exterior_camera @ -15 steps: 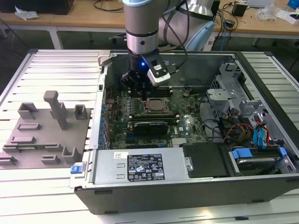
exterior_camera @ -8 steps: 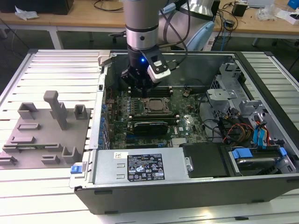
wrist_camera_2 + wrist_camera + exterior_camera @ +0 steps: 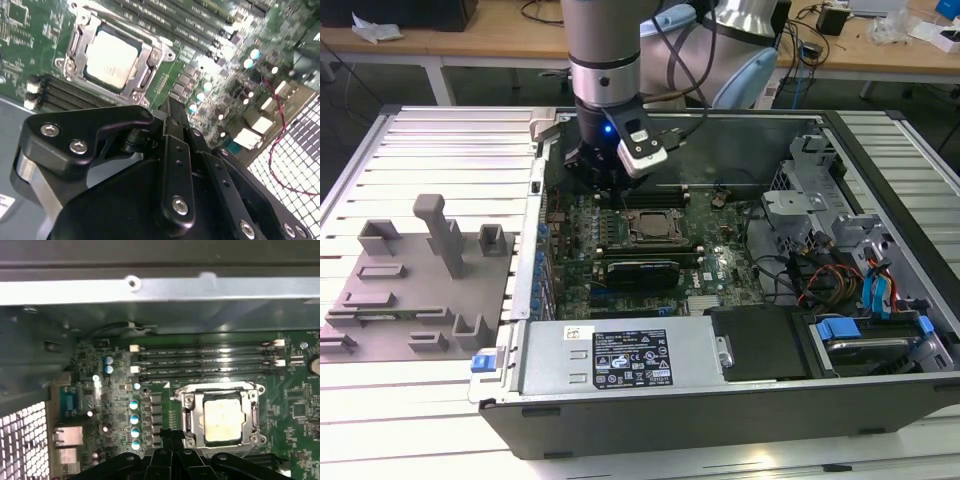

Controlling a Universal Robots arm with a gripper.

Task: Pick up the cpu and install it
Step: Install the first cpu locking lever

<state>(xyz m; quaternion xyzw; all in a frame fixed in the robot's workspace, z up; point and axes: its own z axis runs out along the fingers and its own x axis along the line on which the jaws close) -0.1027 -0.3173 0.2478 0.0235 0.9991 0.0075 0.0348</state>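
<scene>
Silvery-grey metal marks the cpu (image 3: 650,226), the one chip we count in the exterior view. It lies flat in the single dark socket frame (image 3: 631,238) on the motherboard inside the open computer case (image 3: 720,415). The one arm drops straight down into the case, its gripper (image 3: 598,182) hovering just beside the socket, towards the exterior view's left. One grey tray (image 3: 380,300) sits well apart, outside the case.

In the second wrist view we see the gripper (image 3: 170,104) with its fingers drawn together and nothing between them. Its tips are near the cpu (image 3: 110,57) but apart from it.

In the first wrist view the gripper (image 3: 169,433) points at the board beside the socketed cpu (image 3: 222,420).
</scene>
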